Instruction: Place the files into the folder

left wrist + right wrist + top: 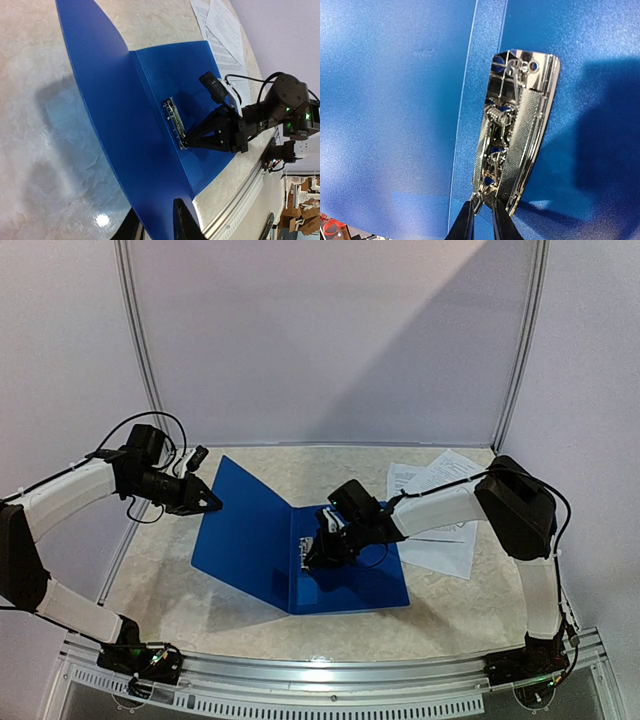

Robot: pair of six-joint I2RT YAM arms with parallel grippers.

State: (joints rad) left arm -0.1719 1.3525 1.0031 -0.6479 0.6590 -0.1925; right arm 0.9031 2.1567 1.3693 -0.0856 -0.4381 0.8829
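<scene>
One folder (250,540) lies open: left pincer (213,505) loosely straddles its raised cover, right pincer (316,558) nips its single metal clip (517,125). Overlapping files (408,478) lie beside it, count unclear.

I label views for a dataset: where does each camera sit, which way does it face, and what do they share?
Top external: above, behind the bases, looking down at the folder; both arms show.
Left wrist: on the left arm, facing across the raised cover to the right gripper; own fingers at bottom.
Right wrist: close over the metal clip; own fingertips at bottom.
Shared: all three show the metal clip.
</scene>
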